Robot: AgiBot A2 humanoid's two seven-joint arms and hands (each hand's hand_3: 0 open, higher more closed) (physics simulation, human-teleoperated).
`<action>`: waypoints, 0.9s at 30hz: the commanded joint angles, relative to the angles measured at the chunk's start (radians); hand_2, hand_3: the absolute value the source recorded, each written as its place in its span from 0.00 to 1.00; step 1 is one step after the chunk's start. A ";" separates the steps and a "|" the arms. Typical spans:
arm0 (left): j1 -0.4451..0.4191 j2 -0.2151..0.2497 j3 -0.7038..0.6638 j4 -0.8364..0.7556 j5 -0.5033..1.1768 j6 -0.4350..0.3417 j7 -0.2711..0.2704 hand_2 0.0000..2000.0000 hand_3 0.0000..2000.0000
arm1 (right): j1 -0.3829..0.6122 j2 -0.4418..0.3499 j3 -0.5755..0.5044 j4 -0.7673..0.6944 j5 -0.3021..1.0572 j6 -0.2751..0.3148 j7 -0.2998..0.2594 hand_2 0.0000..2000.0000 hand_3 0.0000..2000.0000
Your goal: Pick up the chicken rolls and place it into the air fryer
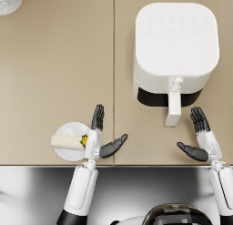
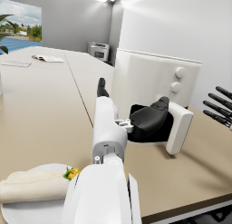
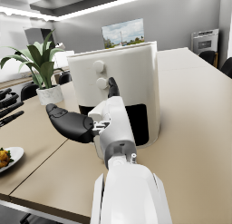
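A pale chicken roll [image 1: 67,141] with green and yellow filling at one end lies on a small white plate [image 1: 71,154] near the table's front edge; the left wrist view shows the chicken roll [image 2: 34,185] on the plate [image 2: 27,212] too. My left hand [image 1: 100,133] hovers just right of the plate, open and holding nothing. The white air fryer [image 1: 175,48] stands at the back right with its drawer handle [image 1: 173,108] pointing toward me. My right hand [image 1: 200,136] is open, just right of the handle, empty.
A white pot [image 1: 9,2] shows at the far left corner. A seam [image 1: 113,60] runs down the tan tabletop between the plate and the fryer. A steel strip [image 1: 136,187] borders the table's front edge. A potted plant [image 3: 38,66] stands beyond the fryer.
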 commanded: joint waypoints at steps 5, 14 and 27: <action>0.000 0.000 0.000 0.000 0.000 0.000 0.000 0.00 0.00 | 0.000 0.000 0.000 0.000 0.000 0.000 0.000 0.00 0.00; 0.000 0.000 0.000 0.000 0.000 0.000 0.000 0.00 0.00 | 0.000 0.000 0.000 0.000 0.000 0.000 0.000 0.00 0.00; 0.003 0.004 0.021 0.012 0.000 -0.029 -0.028 0.00 0.00 | 0.002 -0.001 0.030 -0.016 0.000 0.000 0.000 0.00 0.00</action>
